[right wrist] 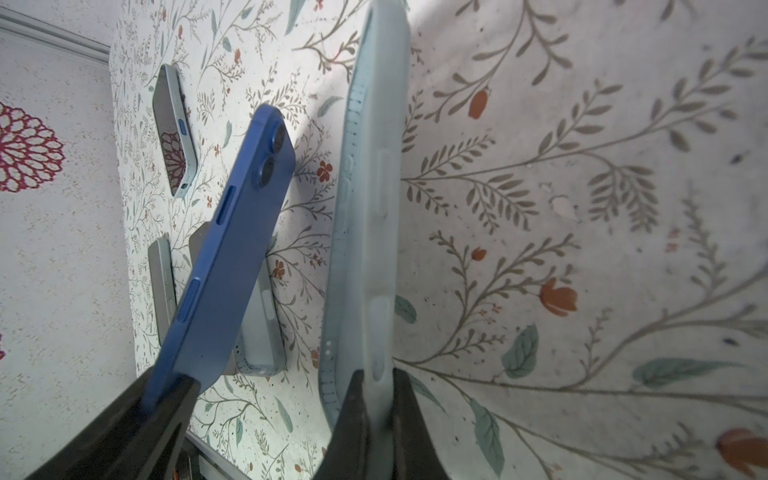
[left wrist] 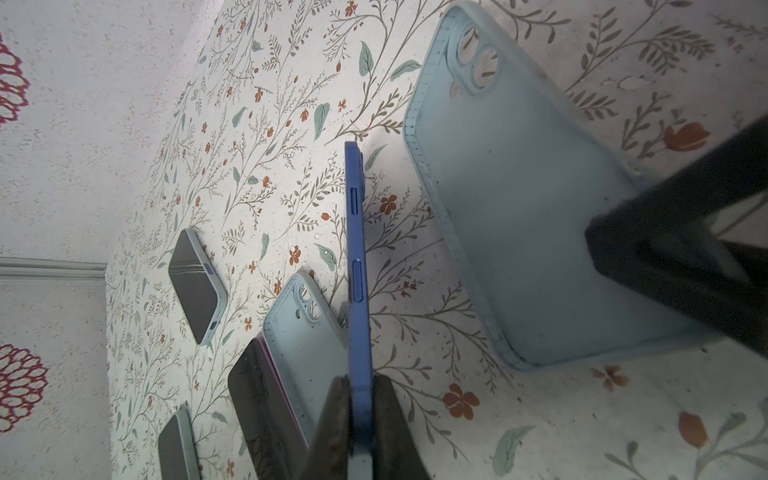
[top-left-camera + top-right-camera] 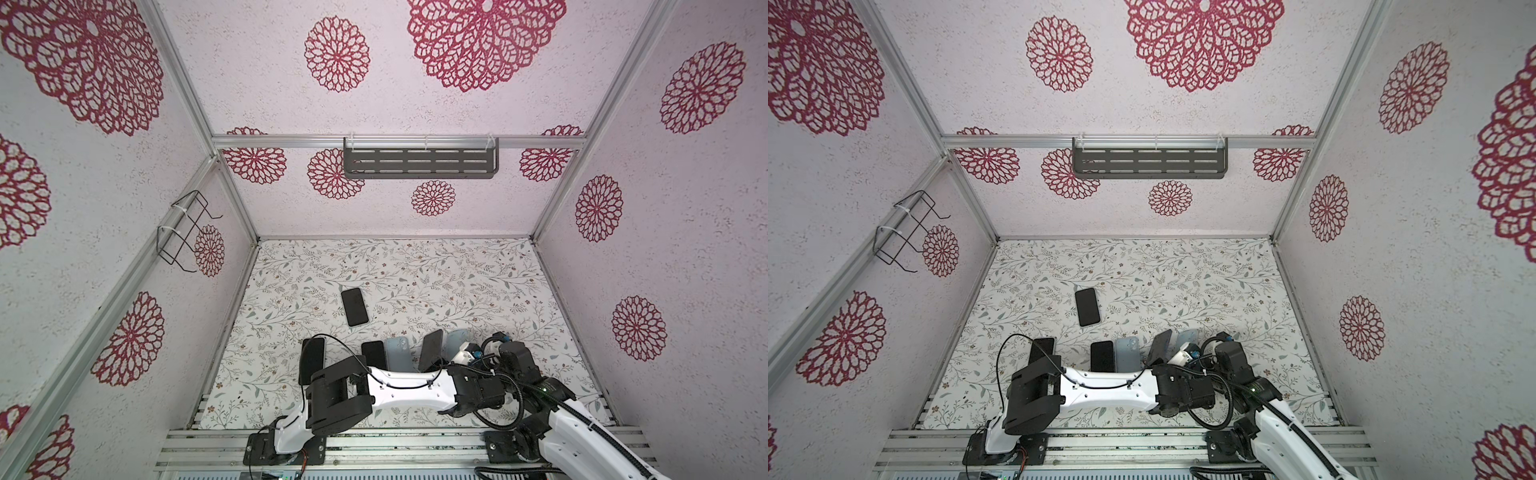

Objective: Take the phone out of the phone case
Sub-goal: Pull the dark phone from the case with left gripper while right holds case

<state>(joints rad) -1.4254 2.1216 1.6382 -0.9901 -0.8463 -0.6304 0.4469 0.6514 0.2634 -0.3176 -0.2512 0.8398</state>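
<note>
Your left gripper (image 2: 360,388) is closed on the lower end of the blue phone (image 2: 356,249). Your right gripper (image 1: 376,384) pinches the empty pale case (image 1: 368,208) just beside it, to its right. Both long axes point away from the arms, and the two do not touch. Below lies the floral table (image 3: 478,282), with spare phones (image 3: 354,306) leftward and patterned walls (image 3: 257,83) around.

Floral table (image 3: 478,282) carried four flat items: an empty pale-blue case (image 3: 399,352), a dark phone (image 3: 374,353) right against its left, a second phone (image 3: 312,359) farther left, and a cased phone (image 3: 354,306) beyond.
</note>
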